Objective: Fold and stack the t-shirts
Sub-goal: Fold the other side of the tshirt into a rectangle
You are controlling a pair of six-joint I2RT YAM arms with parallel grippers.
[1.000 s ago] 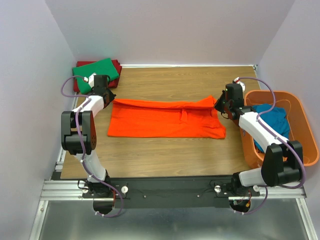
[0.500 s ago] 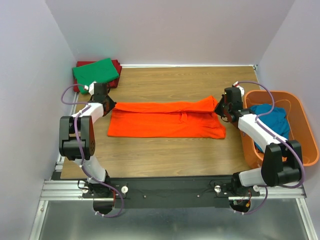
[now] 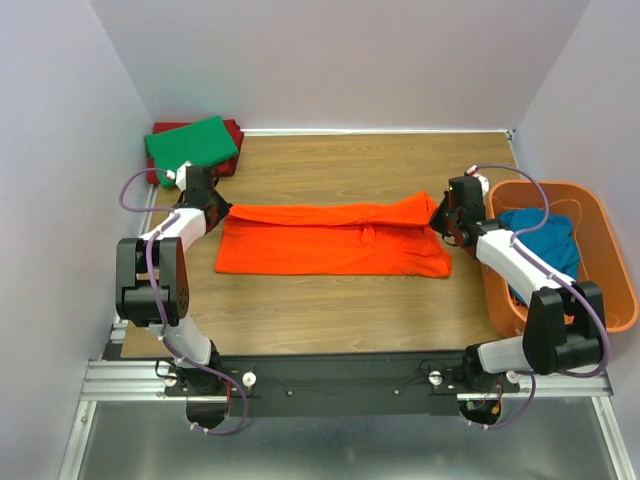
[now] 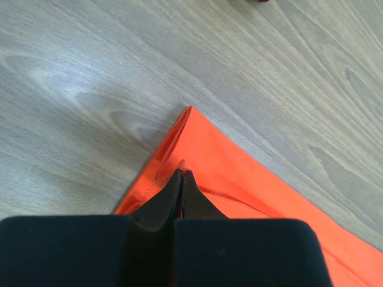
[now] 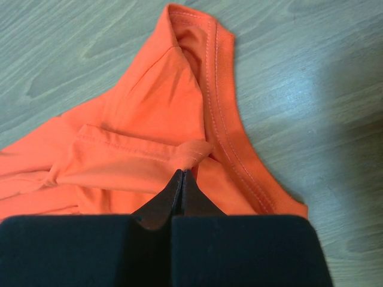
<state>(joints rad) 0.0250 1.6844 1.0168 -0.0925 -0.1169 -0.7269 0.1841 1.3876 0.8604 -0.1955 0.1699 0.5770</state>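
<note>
Four tees in view, one wood table under most of it.

Orange tee is the biggest cloth. It lies flat mid-table as a long band running left to right, folded lengthwise, with a few wrinkles right of centre.

Basket is orange plastic and sits at the table's right edge, just beside the right arm.

Green tee is folded in the far left corner, well apart from the orange tee.

Teal tee is bunched inside the basket, unfolded.

Red tee lies under the green tee, with only its edges showing.

Left gripper is low at the orange tee's far left corner. Its jaws are pressed together with a small nip of orange cloth between the tips. The tee's pointed corner lies on the table just beyond them.

Right gripper is low at the orange tee's far right corner. Its jaws are also pressed together, pinching a small tuft of orange cloth at the tips. A stitched hem runs past just to the right of the tips, and a folded layer sits to their left.

Both pinched corners rest at or barely off the table; I cannot tell which.
</note>
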